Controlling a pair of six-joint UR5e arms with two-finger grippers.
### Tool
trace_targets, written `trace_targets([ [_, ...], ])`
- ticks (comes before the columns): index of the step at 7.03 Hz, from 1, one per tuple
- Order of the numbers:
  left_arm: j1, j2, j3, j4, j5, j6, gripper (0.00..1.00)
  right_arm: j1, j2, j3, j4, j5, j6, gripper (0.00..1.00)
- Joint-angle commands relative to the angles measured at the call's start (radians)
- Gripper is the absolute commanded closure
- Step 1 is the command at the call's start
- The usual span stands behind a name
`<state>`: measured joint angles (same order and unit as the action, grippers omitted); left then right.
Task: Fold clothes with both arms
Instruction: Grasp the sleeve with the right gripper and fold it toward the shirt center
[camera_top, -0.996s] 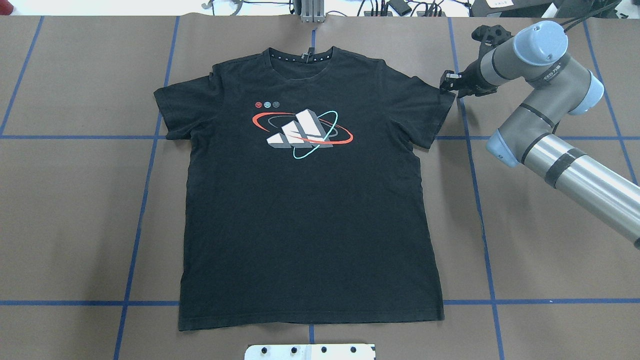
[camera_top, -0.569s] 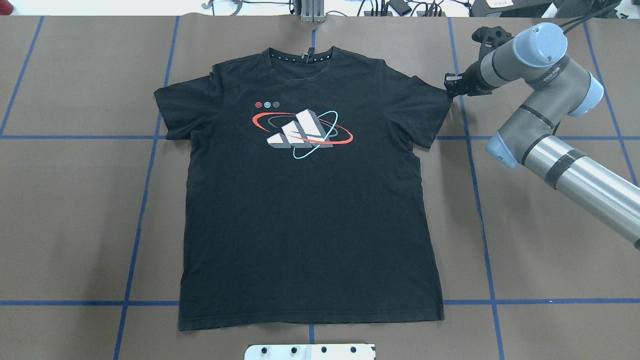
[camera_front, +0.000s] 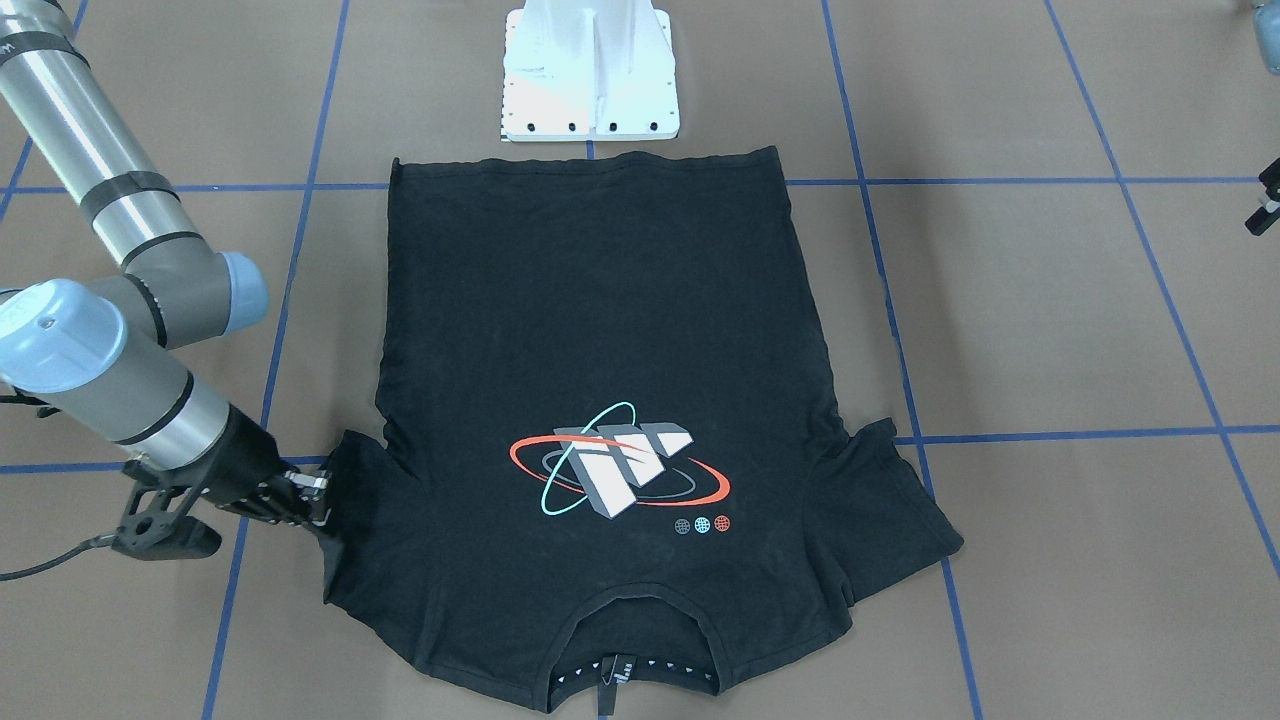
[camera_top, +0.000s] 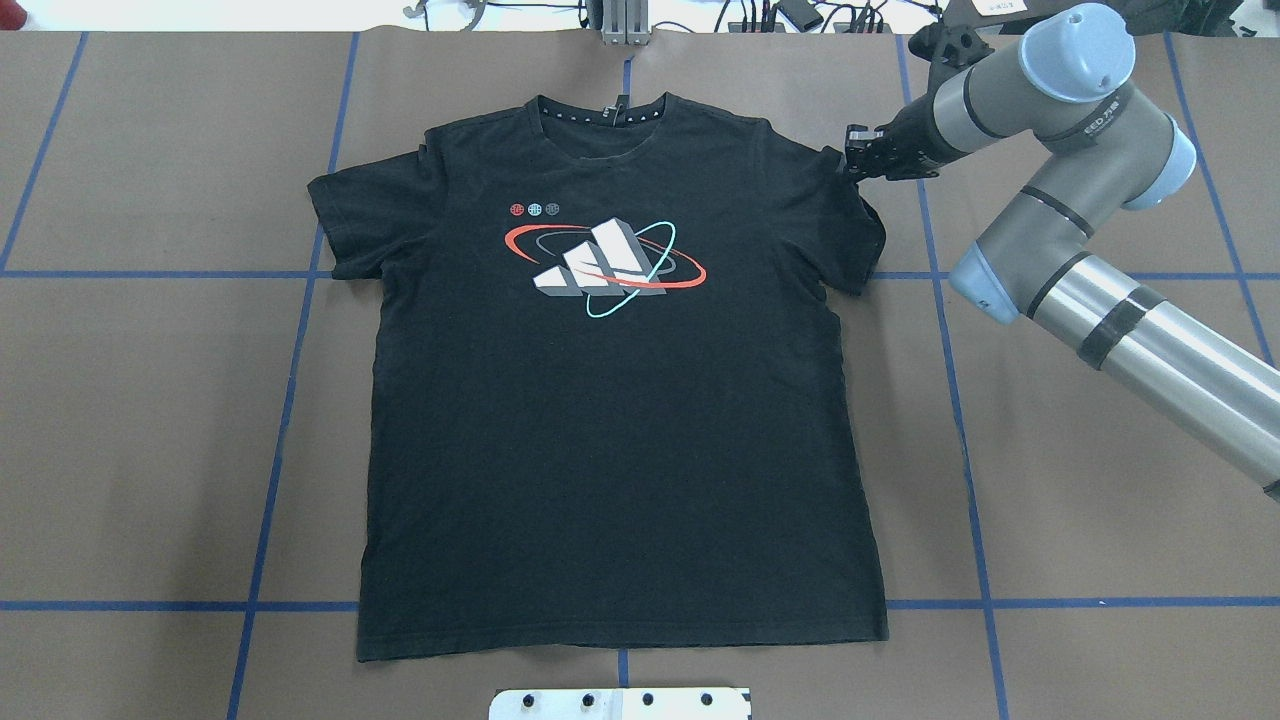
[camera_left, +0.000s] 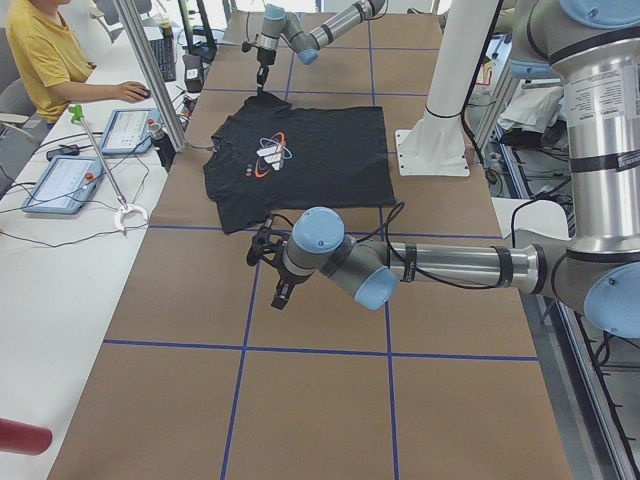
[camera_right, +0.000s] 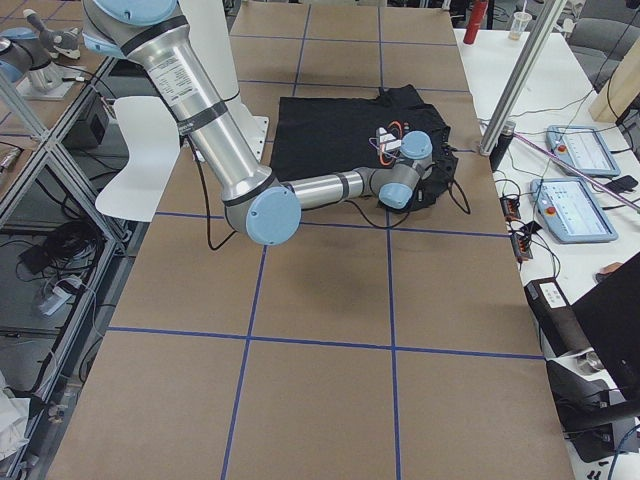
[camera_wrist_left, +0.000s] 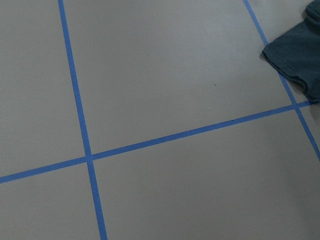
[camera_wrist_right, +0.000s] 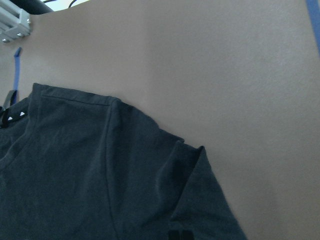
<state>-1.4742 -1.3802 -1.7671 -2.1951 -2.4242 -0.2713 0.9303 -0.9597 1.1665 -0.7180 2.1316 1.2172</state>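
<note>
The black T-shirt (camera_top: 620, 420) lies flat and face up on the brown table, logo (camera_top: 600, 265) showing and collar toward the far edge. My right gripper (camera_top: 852, 162) is shut on the tip of the shirt's right sleeve (camera_top: 862, 225), which is lifted and bunched inward. The front view shows the same grip (camera_front: 318, 503) beside the T-shirt (camera_front: 600, 330), and the right wrist view shows the raised sleeve (camera_wrist_right: 192, 165). My left gripper (camera_left: 277, 292) hovers over bare table near the other sleeve (camera_wrist_left: 300, 55); it is open.
The white pedestal base (camera_front: 590, 70) stands at the shirt's hem side. Blue tape lines (camera_top: 290, 400) grid the table. A metal post (camera_top: 622, 20) and cables sit at the far edge. A seated person (camera_left: 40, 50) and tablets (camera_left: 60, 180) are at a side desk.
My right gripper shut on the sleeve tip and moved left, toward the collar. The sleeve, flat before, is now pulled inward and creased. The rest of the shirt has not moved.
</note>
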Motion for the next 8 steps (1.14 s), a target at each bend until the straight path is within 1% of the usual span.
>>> trace_targets([
  [1, 0.0, 0.0, 0.0, 0.0, 0.0, 0.0, 0.0, -0.039, 0.085, 0.004, -0.096, -0.004, 0.028, 1.0],
  [2, 0.0, 0.0, 0.0, 0.0, 0.0, 0.0, 0.0, -0.072, 0.135, 0.002, -0.179, -0.068, 0.027, 1.0],
  [3, 0.0, -0.002, 0.001, 0.0, 0.0, 0.001, 0.0, -0.085, 0.147, -0.014, -0.201, -0.108, 0.022, 1.0],
  [4, 0.0, -0.002, 0.0, 0.0, 0.0, 0.0, 0.0, -0.093, 0.183, -0.052, -0.202, -0.111, 0.024, 1.0],
  [5, 0.0, -0.002, 0.0, 0.0, 0.002, 0.0, 0.0, -0.106, 0.196, -0.071, -0.201, -0.127, 0.024, 1.0],
  [6, 0.0, -0.002, 0.0, 0.0, 0.002, 0.0, 0.0, -0.122, 0.203, -0.076, -0.201, -0.162, 0.034, 1.0],
  [8, 0.0, -0.002, 0.0, 0.0, 0.002, -0.002, 0.0, -0.131, 0.239, -0.108, -0.202, -0.17, 0.05, 1.0],
])
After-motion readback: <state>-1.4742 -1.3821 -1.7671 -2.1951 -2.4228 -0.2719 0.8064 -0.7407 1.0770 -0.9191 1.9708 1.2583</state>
